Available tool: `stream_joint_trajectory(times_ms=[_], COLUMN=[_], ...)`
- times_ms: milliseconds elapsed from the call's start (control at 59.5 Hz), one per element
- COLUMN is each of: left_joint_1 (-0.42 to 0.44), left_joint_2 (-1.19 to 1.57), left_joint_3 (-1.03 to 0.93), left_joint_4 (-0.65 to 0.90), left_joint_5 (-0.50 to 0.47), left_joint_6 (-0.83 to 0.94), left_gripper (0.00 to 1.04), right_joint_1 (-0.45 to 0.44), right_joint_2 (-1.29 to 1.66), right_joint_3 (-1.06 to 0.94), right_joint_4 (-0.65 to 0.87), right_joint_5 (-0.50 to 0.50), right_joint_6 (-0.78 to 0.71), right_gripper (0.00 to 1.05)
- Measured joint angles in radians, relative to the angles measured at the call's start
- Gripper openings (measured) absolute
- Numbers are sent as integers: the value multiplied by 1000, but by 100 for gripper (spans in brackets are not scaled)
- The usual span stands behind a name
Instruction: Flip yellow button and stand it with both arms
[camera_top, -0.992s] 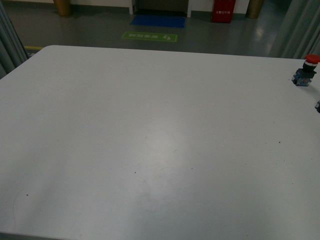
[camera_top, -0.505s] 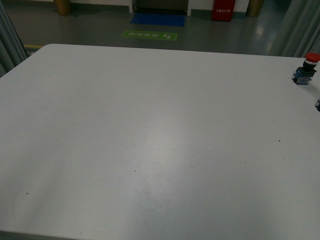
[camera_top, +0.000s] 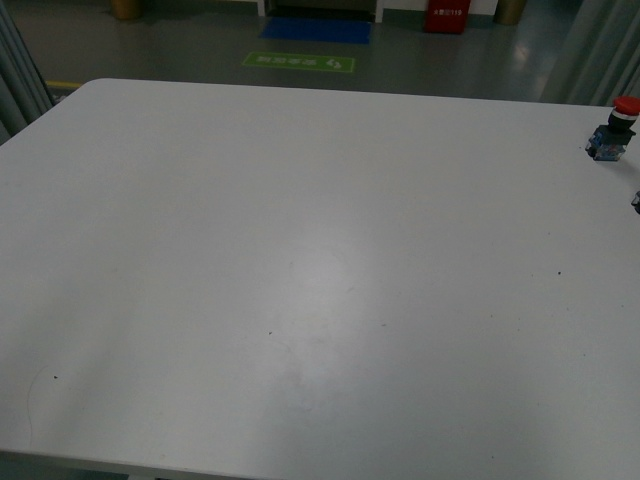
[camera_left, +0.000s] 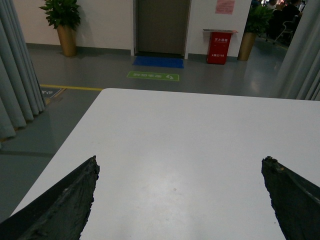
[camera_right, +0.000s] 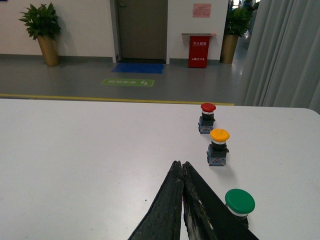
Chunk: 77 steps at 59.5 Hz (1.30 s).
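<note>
The yellow button (camera_right: 218, 146) stands upright on the white table in the right wrist view, cap up, black-and-blue block below. Only the edge of its block shows in the front view. My right gripper (camera_right: 179, 164) is shut and empty, its tips a short way before the yellow button and apart from it. My left gripper (camera_left: 181, 161) is open and empty over bare table (camera_left: 190, 135); only its two black fingertips (camera_left: 75, 195) show. Neither arm shows in the front view.
A red-capped button (camera_right: 207, 118) stands beyond the yellow one and also shows at the far right of the front view (camera_top: 614, 130). A green-capped button (camera_right: 239, 204) stands beside my right gripper's jaw. The edge of the yellow button's block shows at the front view's right edge.
The front view has tilted slightly, so the table's far edge and the red-capped button sit a little higher in the picture. Nothing on the table has moved.
</note>
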Motion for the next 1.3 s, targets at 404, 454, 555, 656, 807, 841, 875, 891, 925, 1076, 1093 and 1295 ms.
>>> stream_joint_trajectory(times_ms=[404,454,555,656,807,841,875,891,925,1076,1093,1295], left_joint_1=[0,0,0,0,0,0,0,0,0,0,0,0], left_joint_2=[0,0,0,0,-1,0,0,0,-1,-1,-1,-1], left_joint_3=[0,0,0,0,0,0,0,0,0,0,0,0], left_joint_4=[0,0,0,0,0,0,0,0,0,0,0,0], left_joint_5=[0,0,0,0,0,0,0,0,0,0,0,0], left_joint_6=[0,0,0,0,0,0,0,0,0,0,0,0], left_gripper=[98,98,98,98,98,98,98,98,98,98,98,98], right_joint_1=[0,0,0,0,0,0,0,0,0,0,0,0], right_joint_2=[-132,-145,-186,-304,-330,-330,-330,-330,-330,-330,-330,-330], right_joint_3=[0,0,0,1,1,1,1,1,1,1,1,1], right_joint_4=[-131,-144,-187,-330,-336,-336,-336,-336,-336,-336,-336,-337], right_joint_5=[0,0,0,0,0,0,0,0,0,0,0,0], right_joint_6=[0,0,0,0,0,0,0,-1,-1,-1,-1,-1], right_gripper=[3,3,3,3,3,3,3,3,3,24,28,63])
